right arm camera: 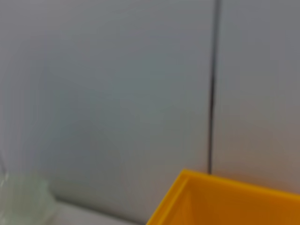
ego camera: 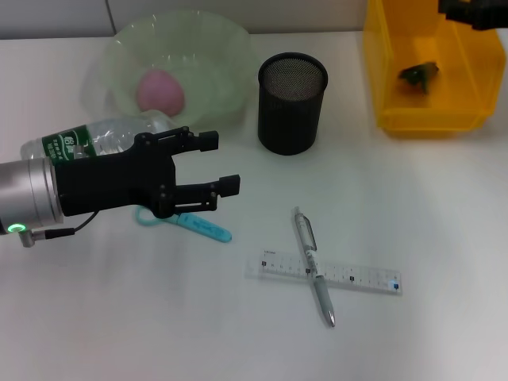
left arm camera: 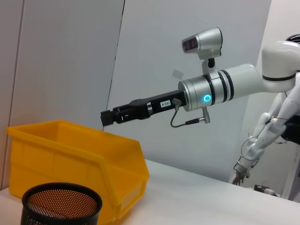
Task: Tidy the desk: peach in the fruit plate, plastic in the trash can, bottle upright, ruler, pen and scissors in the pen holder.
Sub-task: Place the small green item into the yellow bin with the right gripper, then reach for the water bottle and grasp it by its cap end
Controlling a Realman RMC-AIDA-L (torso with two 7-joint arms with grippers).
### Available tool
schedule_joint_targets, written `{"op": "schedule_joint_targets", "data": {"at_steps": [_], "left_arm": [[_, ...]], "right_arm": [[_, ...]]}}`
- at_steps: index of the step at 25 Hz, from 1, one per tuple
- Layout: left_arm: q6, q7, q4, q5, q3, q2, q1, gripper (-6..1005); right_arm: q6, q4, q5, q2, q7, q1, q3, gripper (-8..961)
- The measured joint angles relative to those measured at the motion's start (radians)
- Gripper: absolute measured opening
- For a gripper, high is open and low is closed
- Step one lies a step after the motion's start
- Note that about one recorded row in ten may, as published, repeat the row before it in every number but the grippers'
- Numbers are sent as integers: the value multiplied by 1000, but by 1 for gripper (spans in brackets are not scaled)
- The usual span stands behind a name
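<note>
1 pen [ego camera: 314, 267], 1 ruler [ego camera: 323, 273], 1 peach [ego camera: 160, 90]

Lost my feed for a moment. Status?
Left gripper open above scissors, beside lying bottle. Right gripper over trash can. Pen lies across ruler; pen holder empty.

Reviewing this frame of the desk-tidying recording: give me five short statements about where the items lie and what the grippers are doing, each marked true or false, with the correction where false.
1. The peach lies in the green fruit plate. True.
2. The pen stands in the black mesh pen holder. False: it lies on the desk, across the ruler.
3. The left gripper is open and holds nothing. True.
4. The water bottle stands upright. False: it lies on its side beside the plate.
5. The yellow trash can holds nothing. False: a small dark green piece lies in it, with the right gripper above the can.
</note>
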Motion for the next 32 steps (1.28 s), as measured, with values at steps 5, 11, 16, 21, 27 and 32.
{"op": "schedule_joint_targets", "data": {"at_steps": [5,11,16,21,27,32], "left_arm": [[-8,0,0,0,0,1,-4,814],[-14,-1,0,3,-18,3,-10,814],[-24,-4,0,5,-23,11,-14,815],[-47,-36,2,9,-23,38,-15,815],[-89,-112,79,84,-57,54,-5,815],[-162,-312,288,280,-115,54,-17,815]], "right_arm": [[-106,15,282,-5,-147,-61,11,560],[-600,205,589,-94,-431,-116,10,695],[-777,330,456,-142,-508,-94,-3,694],[-780,346,184,-104,-545,-61,-4,693],[-702,339,44,-56,-569,-47,-3,692],[-695,339,39,-52,-577,-48,0,690]]}}
